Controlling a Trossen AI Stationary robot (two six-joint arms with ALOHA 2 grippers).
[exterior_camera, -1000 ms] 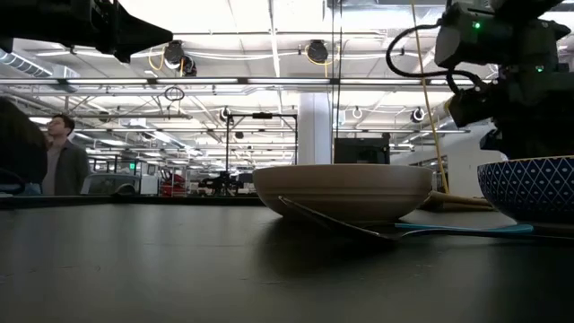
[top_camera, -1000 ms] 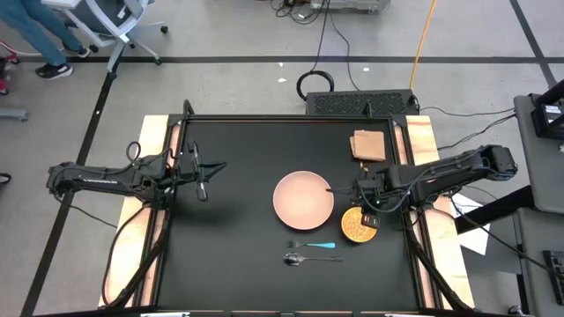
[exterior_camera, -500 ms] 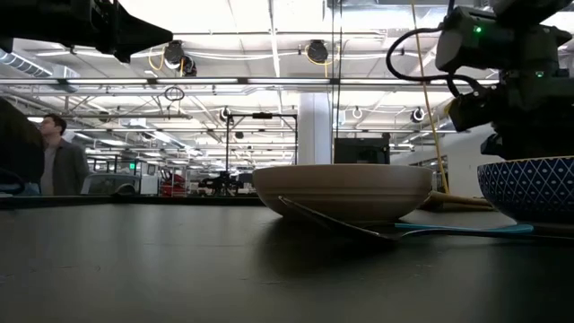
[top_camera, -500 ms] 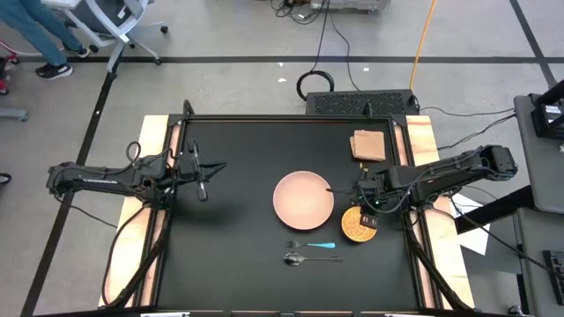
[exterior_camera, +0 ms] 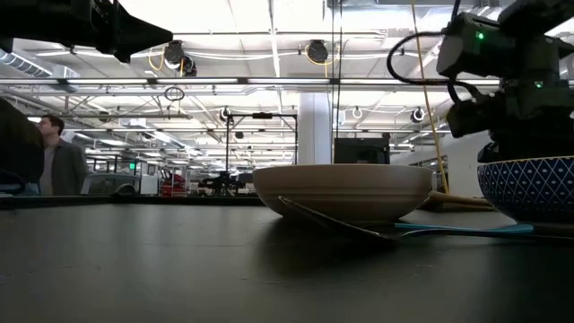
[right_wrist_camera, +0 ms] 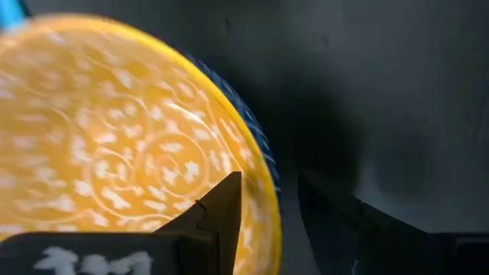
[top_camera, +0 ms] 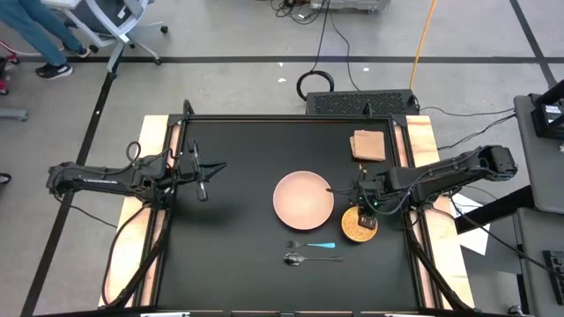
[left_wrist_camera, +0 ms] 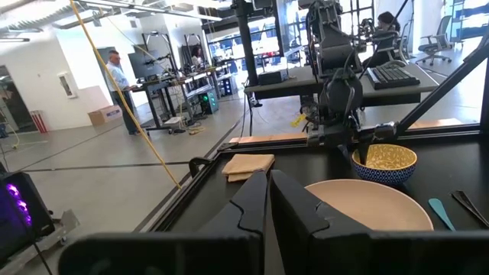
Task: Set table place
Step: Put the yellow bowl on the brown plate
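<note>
On the black table (top_camera: 238, 246) a blue bowl (top_camera: 352, 231) with a yellow patterned inside (right_wrist_camera: 114, 137) stands on its base, right of a pink plate (top_camera: 304, 198). My right gripper (right_wrist_camera: 269, 183) hangs over the bowl's far right side (top_camera: 367, 217), pointing steeply down and open. One finger is above the yellow inside and the other outside the wall. My left gripper (top_camera: 202, 188) waits shut above the table's left part, pointing level toward the plate (left_wrist_camera: 374, 210). My right gripper stands astride the bowl's rim (right_wrist_camera: 265, 210) from above, one finger (right_wrist_camera: 221, 206) inside the bowl and one finger (right_wrist_camera: 328, 218) outside. A gap shows between the rim and the outer finger. Whether the inner finger touches the wall I cannot tell.
A fork with a blue handle (top_camera: 315, 245) and a spoon (top_camera: 306, 259) lie near the front edge below the plate. A tan napkin (top_camera: 368, 145) lies at the far right. Wooden boards (top_camera: 134, 246) flank the table. People stand in the room beyond.
My right gripper has dipped slightly toward the bowl's rim. The bowl, plate and cutlery have stayed in place.
</note>
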